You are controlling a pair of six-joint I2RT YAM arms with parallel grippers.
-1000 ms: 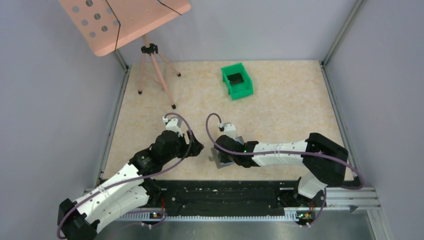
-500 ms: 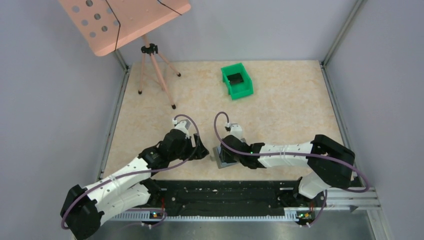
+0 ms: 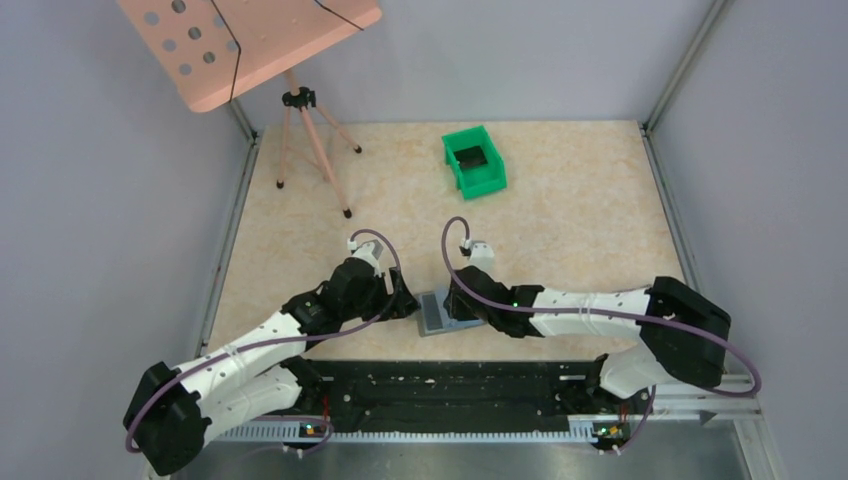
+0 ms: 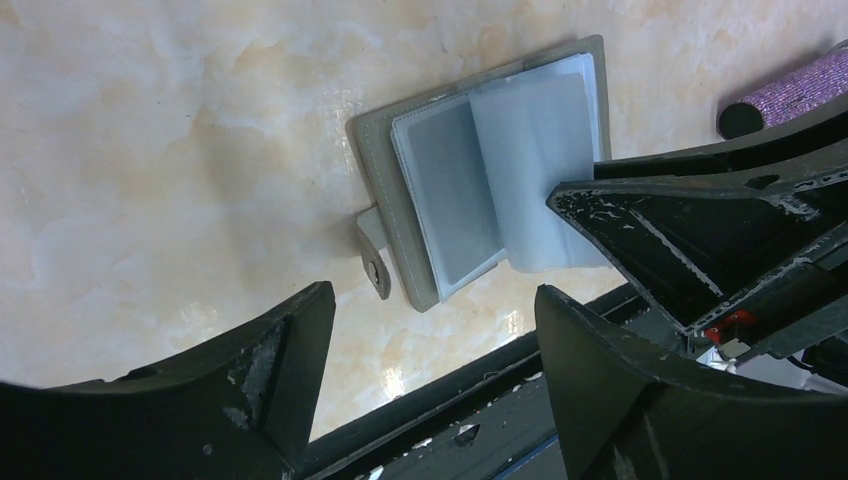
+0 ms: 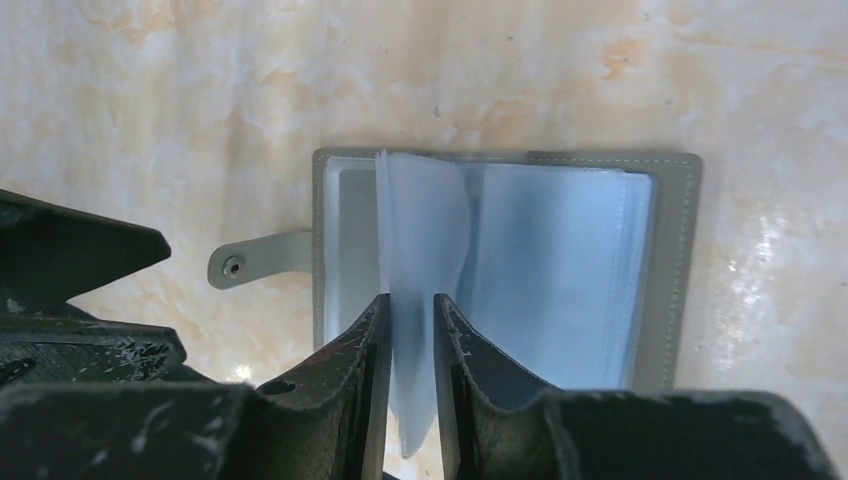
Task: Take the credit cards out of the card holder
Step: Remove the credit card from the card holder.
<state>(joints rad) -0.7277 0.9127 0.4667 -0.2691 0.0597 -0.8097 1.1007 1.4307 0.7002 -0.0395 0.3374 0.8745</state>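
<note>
The card holder (image 3: 434,313) lies open and flat on the table near the front edge, between my two grippers. It is grey outside, with cloudy light blue plastic sleeves (image 5: 560,260) inside and a snap tab (image 5: 258,258) on its side. My right gripper (image 5: 409,305) is slightly open, with one upright sleeve (image 5: 420,230) between its fingers. My left gripper (image 4: 432,300) hangs open just off the holder's tab side (image 4: 375,250), touching nothing. No credit card shows plainly; a greyish panel (image 4: 450,195) sits in one pocket.
A green bin (image 3: 475,160) with something dark inside stands at the back centre. A pink stand on a tripod (image 3: 305,135) is at the back left. A purple cylinder (image 4: 790,88) lies beyond the holder. The black rail (image 3: 450,385) runs just in front of the table's front edge.
The holder now lies flat and open. My right gripper has risen a little. My left gripper has moved down a little, beside the holder.
</note>
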